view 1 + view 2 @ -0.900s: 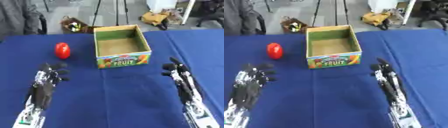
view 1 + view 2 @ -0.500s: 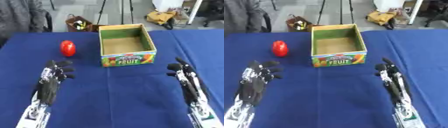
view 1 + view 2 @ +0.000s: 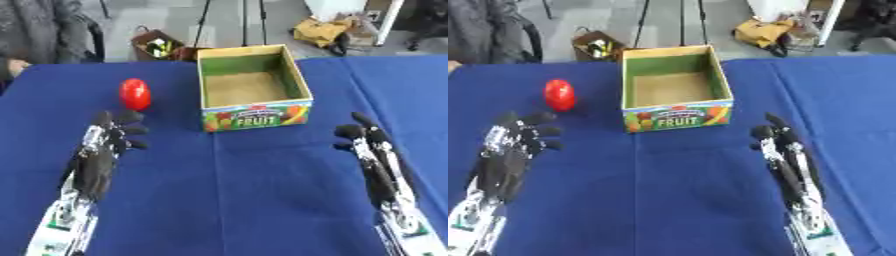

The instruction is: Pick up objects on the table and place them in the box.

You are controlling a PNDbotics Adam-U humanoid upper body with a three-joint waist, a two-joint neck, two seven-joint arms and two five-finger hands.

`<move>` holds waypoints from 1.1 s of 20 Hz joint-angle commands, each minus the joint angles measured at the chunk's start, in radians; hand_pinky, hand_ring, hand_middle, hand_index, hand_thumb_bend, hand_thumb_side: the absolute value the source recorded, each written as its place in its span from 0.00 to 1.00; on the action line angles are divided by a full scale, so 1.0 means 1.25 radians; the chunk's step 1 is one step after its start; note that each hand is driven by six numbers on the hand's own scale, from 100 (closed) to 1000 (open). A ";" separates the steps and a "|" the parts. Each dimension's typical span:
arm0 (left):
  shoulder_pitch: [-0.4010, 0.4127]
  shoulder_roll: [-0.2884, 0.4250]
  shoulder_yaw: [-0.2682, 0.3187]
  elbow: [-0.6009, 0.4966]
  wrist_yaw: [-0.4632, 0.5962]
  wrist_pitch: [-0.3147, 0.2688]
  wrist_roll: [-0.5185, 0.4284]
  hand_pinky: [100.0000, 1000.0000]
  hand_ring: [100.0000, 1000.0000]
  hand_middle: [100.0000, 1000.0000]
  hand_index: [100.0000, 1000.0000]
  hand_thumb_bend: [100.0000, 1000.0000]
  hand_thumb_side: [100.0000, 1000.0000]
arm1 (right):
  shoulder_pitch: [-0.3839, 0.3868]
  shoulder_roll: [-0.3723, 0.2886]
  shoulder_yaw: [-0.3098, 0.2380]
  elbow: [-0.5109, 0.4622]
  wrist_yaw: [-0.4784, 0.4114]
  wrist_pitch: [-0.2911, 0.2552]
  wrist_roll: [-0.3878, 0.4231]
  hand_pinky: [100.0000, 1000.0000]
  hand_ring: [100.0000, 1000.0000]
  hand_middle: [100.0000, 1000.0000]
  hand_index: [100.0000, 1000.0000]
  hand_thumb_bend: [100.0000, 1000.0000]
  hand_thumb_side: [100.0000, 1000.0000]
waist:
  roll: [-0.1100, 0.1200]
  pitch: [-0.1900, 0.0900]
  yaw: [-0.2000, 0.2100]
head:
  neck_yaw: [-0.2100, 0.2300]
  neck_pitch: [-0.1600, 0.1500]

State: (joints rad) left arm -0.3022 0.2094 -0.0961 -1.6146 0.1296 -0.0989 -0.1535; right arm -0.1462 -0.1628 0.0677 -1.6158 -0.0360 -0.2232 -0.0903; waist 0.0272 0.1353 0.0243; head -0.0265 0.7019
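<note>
We see a table (image 3: 227, 200) covered in blue cloth. A box (image 3: 252, 87) stands upright toward the far edge, near the middle of that edge. It is open at the top, with green inner walls, a bare brown floor, and a printed front wall facing us that reads FRUIT. We see nothing lying inside it.

A red object (image 3: 135, 93), rounded and taller than wide, stands on the cloth to the left of the box, well apart from it and about level with the box's front half. Neither hand touches it.

Our left hand (image 3: 98, 155) lies over the left part of the table, toward the near edge, palm down. Its fingers (image 3: 131, 131) are spread and only slightly bent, and they grasp nothing. The fingertips point to the right and end near the red object, just short of it.

Our right hand (image 3: 374, 155) lies over the right part of the table, also toward the near edge, turned edge-on to us. Its fingers (image 3: 347, 132) are extended with small gaps between them, and they grasp nothing. The fingertips end near the front right corner of the box without touching it
</note>
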 commanded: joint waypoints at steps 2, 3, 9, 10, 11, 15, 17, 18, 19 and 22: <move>-0.067 0.094 0.050 -0.027 -0.051 0.033 -0.001 0.61 0.76 0.77 0.83 0.21 0.86 | -0.001 -0.011 -0.003 -0.004 0.005 -0.002 0.002 0.65 0.74 0.64 0.91 0.05 0.61 | 0.002 -0.013 -0.001 | -0.003 -0.003; -0.088 0.115 0.058 -0.019 -0.064 0.045 0.008 0.62 0.76 0.78 0.83 0.22 0.85 | -0.001 -0.011 -0.002 -0.003 0.005 -0.002 0.003 0.65 0.74 0.64 0.91 0.05 0.61 | 0.003 -0.014 -0.002 | -0.003 -0.004; -0.217 0.216 0.054 0.079 -0.144 0.125 0.084 0.66 0.78 0.78 0.84 0.32 0.77 | 0.001 -0.012 0.006 -0.003 0.005 -0.002 0.011 0.65 0.74 0.64 0.91 0.05 0.61 | 0.002 -0.016 -0.018 | 0.010 -0.007; -0.239 0.223 0.044 0.101 -0.158 0.138 0.098 0.66 0.78 0.79 0.84 0.33 0.77 | 0.002 -0.012 0.007 -0.003 0.004 -0.002 0.012 0.65 0.74 0.64 0.91 0.05 0.61 | 0.002 -0.016 -0.022 | 0.012 -0.008; -0.261 0.229 0.032 0.122 -0.171 0.152 0.110 0.66 0.77 0.79 0.85 0.35 0.76 | 0.002 -0.012 0.009 -0.003 0.004 -0.002 0.014 0.65 0.74 0.64 0.91 0.05 0.61 | 0.002 -0.016 -0.026 | 0.015 -0.010; -0.350 0.247 -0.020 0.211 -0.226 0.206 0.107 0.66 0.76 0.80 0.85 0.38 0.76 | 0.001 -0.015 0.015 -0.003 0.004 -0.002 0.021 0.65 0.74 0.64 0.91 0.05 0.61 | 0.006 -0.014 -0.042 | 0.028 -0.016; -0.391 0.256 -0.046 0.253 -0.251 0.232 0.088 0.65 0.75 0.79 0.85 0.43 0.75 | 0.001 -0.017 0.017 -0.003 0.005 -0.002 0.024 0.65 0.74 0.64 0.91 0.05 0.61 | 0.008 -0.012 -0.049 | 0.032 -0.021; -0.413 0.260 -0.058 0.275 -0.265 0.245 0.081 0.65 0.75 0.79 0.85 0.43 0.75 | 0.001 -0.018 0.019 -0.003 0.005 -0.002 0.025 0.65 0.74 0.64 0.91 0.05 0.61 | 0.009 -0.011 -0.052 | 0.034 -0.025; -0.433 0.260 -0.068 0.297 -0.278 0.259 0.075 0.65 0.74 0.79 0.84 0.44 0.77 | 0.000 -0.019 0.020 -0.004 0.005 -0.002 0.027 0.65 0.74 0.64 0.91 0.05 0.61 | 0.010 -0.009 -0.055 | 0.036 -0.029; -0.468 0.252 -0.075 0.363 -0.319 0.300 0.088 0.64 0.72 0.78 0.83 0.51 0.77 | 0.001 -0.022 0.024 -0.004 0.008 -0.001 0.031 0.65 0.74 0.64 0.91 0.05 0.61 | 0.011 -0.005 -0.069 | 0.042 -0.038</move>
State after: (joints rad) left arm -0.8620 0.4975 -0.1866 -1.1803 -0.2473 0.2559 -0.0469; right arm -0.1395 -0.1723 0.0943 -1.6096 -0.0340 -0.2235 -0.0561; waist 0.0421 0.1412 -0.0648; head 0.0202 0.6680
